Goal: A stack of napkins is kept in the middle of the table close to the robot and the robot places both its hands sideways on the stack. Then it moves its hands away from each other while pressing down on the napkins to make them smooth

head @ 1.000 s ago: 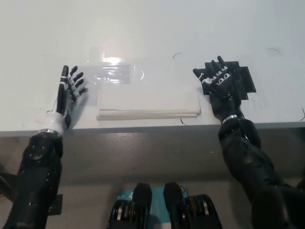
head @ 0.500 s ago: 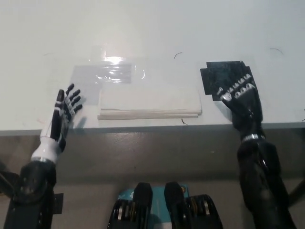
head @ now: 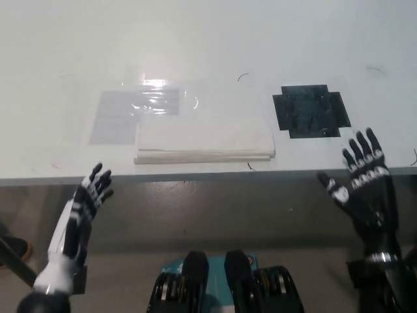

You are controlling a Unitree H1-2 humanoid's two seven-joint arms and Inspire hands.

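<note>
A flat stack of white napkins (head: 204,141) lies near the table's front edge, in the middle. My white left hand (head: 81,212) is held above table height in front of the table edge at the lower left, open with its fingers spread, holding nothing. My black right hand (head: 365,190) is at the lower right, also off the table and in front of its edge, open with fingers spread upward. Neither hand touches the napkins.
A black cross-shaped patch (head: 310,111) lies on the white table (head: 208,45) right of the napkins. A clear plastic sheet (head: 140,104) with glare lies behind and left of the stack. The table's front edge (head: 208,175) runs across the picture.
Both hands have drawn back off the table toward me. The right hand has uncovered the black patch. The napkins have not moved.
</note>
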